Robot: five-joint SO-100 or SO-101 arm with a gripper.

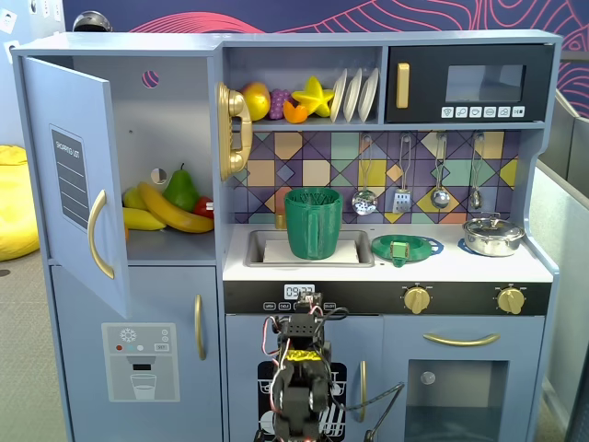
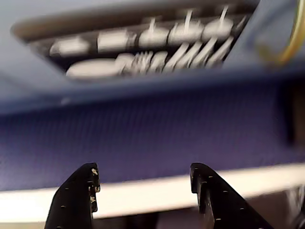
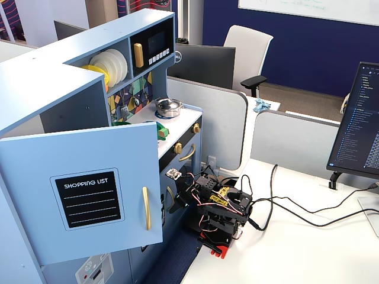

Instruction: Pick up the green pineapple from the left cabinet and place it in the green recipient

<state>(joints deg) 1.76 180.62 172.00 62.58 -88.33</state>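
The left cabinet stands open, its blue door swung to the left. On its shelf lie a banana and a dark-green pear. A small light-green piece behind the banana looks like the green pineapple, mostly hidden. The green recipient stands upright in the sink. My arm is folded low in front of the lower doors, far below the shelf. In the blurred wrist view my gripper is open with nothing between its fingers, facing a dishware sticker.
A flat green strainer dish and a metal pot sit on the counter right of the sink. The open door juts out in front of the kitchen. Cables trail from the arm's base across the white desk.
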